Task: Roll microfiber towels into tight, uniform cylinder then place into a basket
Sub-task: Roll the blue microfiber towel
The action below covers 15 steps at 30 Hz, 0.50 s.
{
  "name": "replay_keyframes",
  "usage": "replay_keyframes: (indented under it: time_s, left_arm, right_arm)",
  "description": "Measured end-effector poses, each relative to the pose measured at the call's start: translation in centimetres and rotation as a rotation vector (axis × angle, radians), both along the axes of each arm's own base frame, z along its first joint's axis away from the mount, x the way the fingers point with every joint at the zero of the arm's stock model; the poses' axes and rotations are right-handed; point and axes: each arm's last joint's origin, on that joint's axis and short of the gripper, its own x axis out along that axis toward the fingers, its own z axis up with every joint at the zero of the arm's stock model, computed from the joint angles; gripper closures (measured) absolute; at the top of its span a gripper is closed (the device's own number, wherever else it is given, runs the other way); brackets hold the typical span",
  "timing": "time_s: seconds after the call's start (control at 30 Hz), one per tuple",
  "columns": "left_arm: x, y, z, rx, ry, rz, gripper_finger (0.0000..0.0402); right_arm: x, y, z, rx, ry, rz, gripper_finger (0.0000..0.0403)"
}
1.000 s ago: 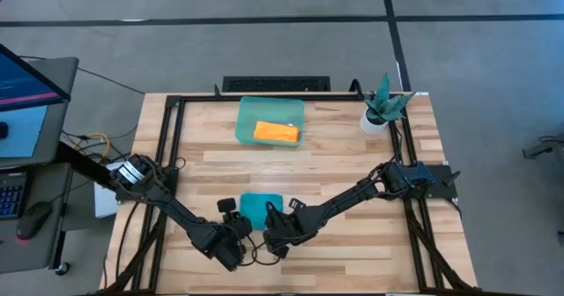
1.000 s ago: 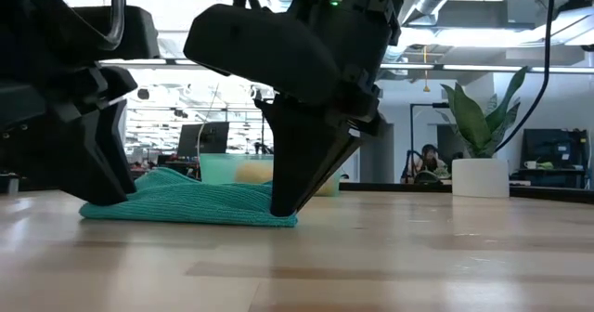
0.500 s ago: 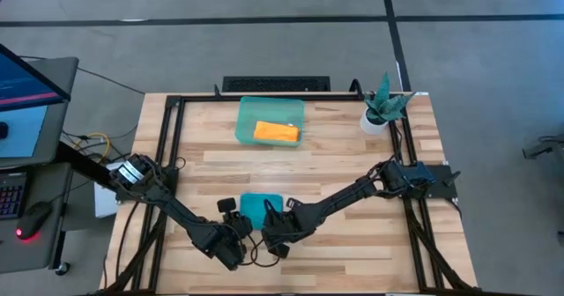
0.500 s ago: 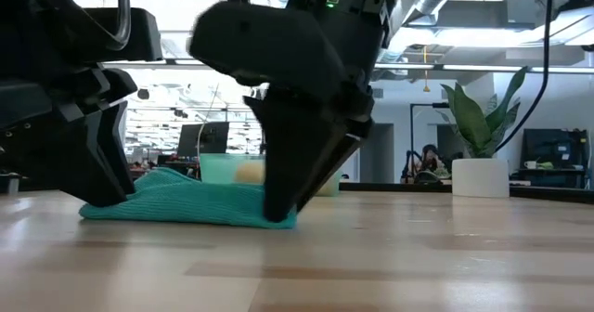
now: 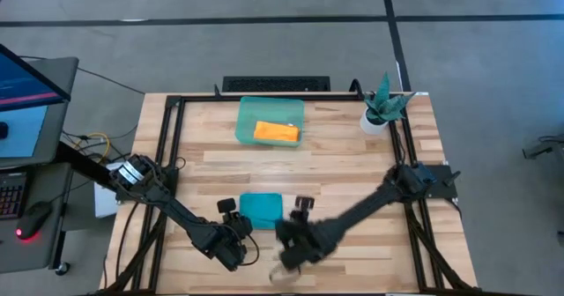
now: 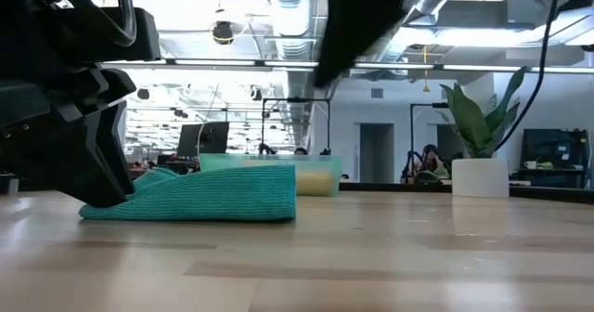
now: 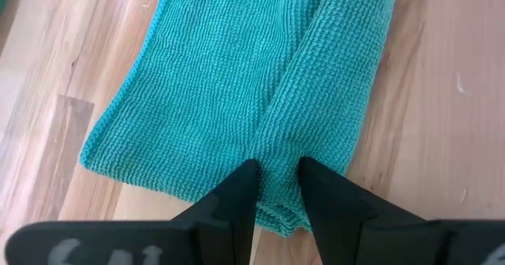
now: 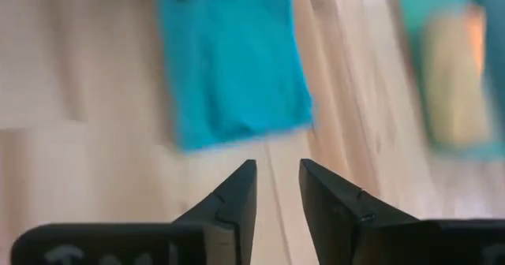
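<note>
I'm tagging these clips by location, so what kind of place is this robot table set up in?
Most likely a robotics lab inside a large open office or workshop. The low view shows exposed ceiling ducts and strip lights over rows of distant workstations, and the high view shows a bare concrete floor with a computer monitor beside the wooden table.

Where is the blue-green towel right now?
In the high view the teal towel lies folded on the table's near middle, between both arms. The left gripper pinches its edge, while the basket sits farther back.
</note>
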Motion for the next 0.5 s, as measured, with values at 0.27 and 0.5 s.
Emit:
replay_keyframes:
  time_s: [0.27,0.5]
  left_arm:
    - [0.0,0.0,0.0,-0.005,-0.004,0.006,0.0306]
    - [0.0,0.0,0.0,-0.008,-0.007,0.01,0.0306]
  right_arm:
    - [-1.4,4.6,-2.4,-0.11,-0.091,0.296,0.028]
    - [-0.7,4.7,-3.7,-0.066,-0.069,0.453,0.0279]
